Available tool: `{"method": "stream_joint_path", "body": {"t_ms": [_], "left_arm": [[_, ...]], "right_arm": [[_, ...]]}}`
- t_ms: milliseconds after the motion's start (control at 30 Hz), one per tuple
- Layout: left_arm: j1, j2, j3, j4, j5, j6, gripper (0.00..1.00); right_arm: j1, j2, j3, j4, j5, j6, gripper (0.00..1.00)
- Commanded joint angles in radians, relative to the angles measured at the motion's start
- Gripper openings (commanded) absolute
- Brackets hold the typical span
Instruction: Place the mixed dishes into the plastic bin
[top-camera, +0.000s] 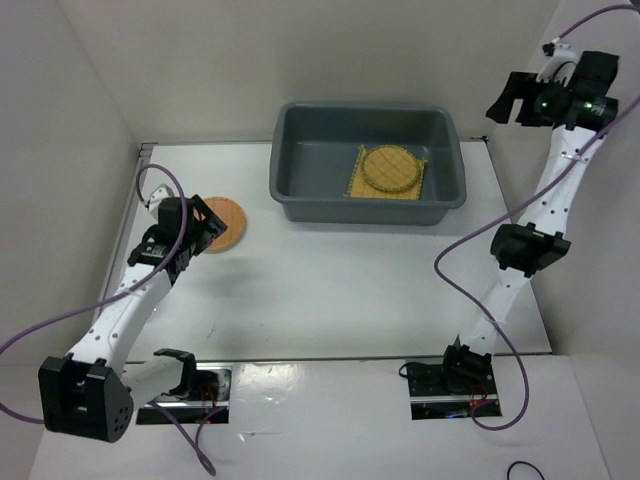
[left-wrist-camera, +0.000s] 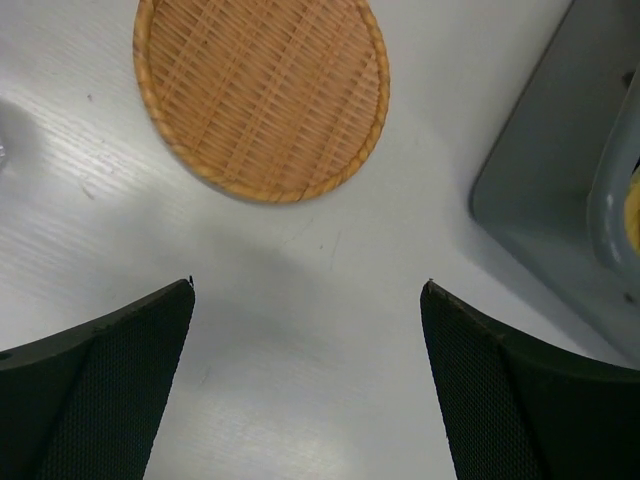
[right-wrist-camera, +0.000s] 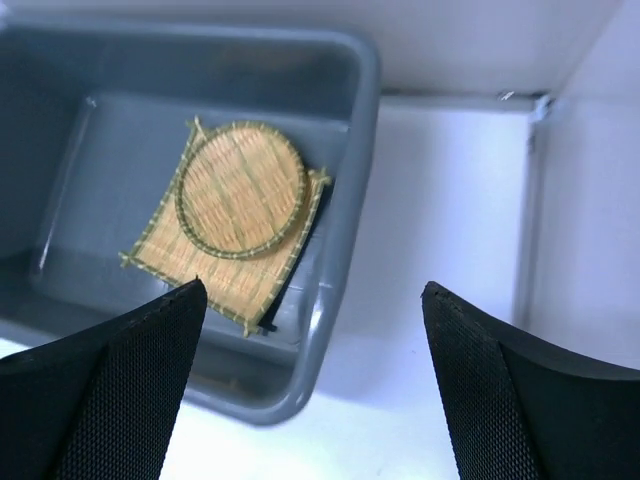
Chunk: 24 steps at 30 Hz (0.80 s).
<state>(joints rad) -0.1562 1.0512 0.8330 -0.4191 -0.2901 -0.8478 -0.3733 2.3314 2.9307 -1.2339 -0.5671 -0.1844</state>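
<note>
The grey-blue plastic bin (top-camera: 300, 195) stands at the table's far middle. Inside it the square yellow mat (top-camera: 358, 185) lies against the right wall with the small round yellow disc (top-camera: 389, 167) on top; both show in the right wrist view, mat (right-wrist-camera: 200, 275) and disc (right-wrist-camera: 240, 190). The round orange-brown disc (top-camera: 227, 222) lies flat on the table left of the bin, also in the left wrist view (left-wrist-camera: 262, 90). My left gripper (top-camera: 203, 228) is open and empty just short of that disc (left-wrist-camera: 308, 290). My right gripper (top-camera: 505, 100) is open and empty, raised high right of the bin (right-wrist-camera: 312, 290).
White walls close in the table on the left, back and right. The bin's near-left corner (left-wrist-camera: 540, 200) shows at the right of the left wrist view. The right arm's cable (top-camera: 450, 275) loops over the table's right part.
</note>
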Motion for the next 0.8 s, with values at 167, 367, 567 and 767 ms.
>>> {"method": "stream_joint_path", "body": {"t_ms": [167, 367, 567, 767], "left_arm": [[0.037, 0.223, 0.018, 0.195, 0.0, -0.207, 1.0], [0.133, 0.461, -0.008, 0.331, 0.245, -0.347, 1.0], [0.173, 0.608, 0.008, 0.396, 0.264, -0.398, 1.0], [0.193, 0.708, 0.038, 0.453, 0.286, -0.418, 1.0]], "right_arm": [[0.024, -0.305, -0.244, -0.056, -0.062, -0.052, 0.94], [0.024, -0.405, -0.286, -0.056, -0.039, -0.063, 0.95], [0.024, -0.46, -0.321, -0.056, 0.009, -0.072, 0.95], [-0.009, -0.469, -0.331, -0.047, 0.029, -0.072, 0.96]]}}
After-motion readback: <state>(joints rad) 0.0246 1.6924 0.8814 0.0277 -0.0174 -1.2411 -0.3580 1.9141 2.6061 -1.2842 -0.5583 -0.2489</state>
